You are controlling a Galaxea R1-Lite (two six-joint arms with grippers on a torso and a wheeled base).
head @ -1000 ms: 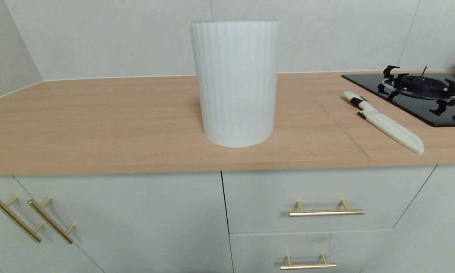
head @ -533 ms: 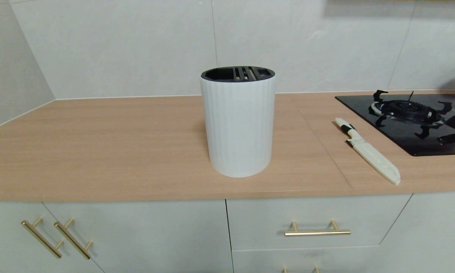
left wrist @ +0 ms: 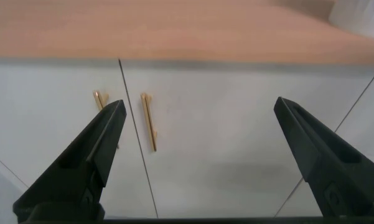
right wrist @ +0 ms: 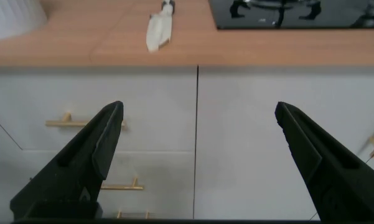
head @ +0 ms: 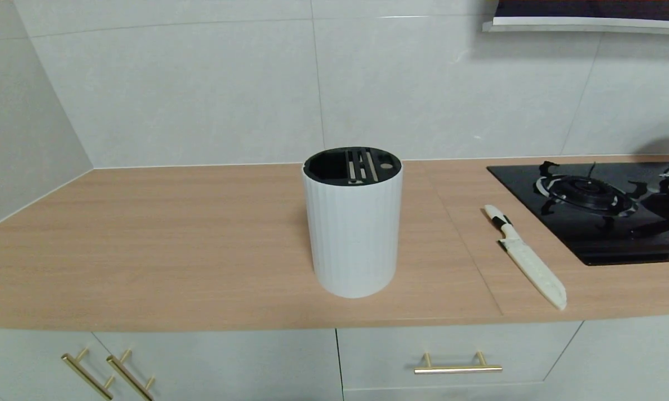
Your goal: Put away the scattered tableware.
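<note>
Wooden counter [head: 172, 250] across the head view, cabinet fronts [head: 211, 362] below. Black stove [head: 590, 223] at right, cut off by the edge. White ribbed holder [head: 353, 234] upright mid-counter, slot depths dark. White knife [head: 526, 259] flat between holder and stove, touching neither. Left claw [left wrist: 199, 104] and right claw [right wrist: 198, 107] spread wide, low, facing the cabinet fronts.

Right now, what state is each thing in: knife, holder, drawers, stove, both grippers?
Knife: lying flat on the countertop.
Knife holder: upright, nothing sticking out.
Top drawer: shut.
Stove burner: no flame seen.
Left gripper: open, empty.
Right gripper: open, empty.
</note>
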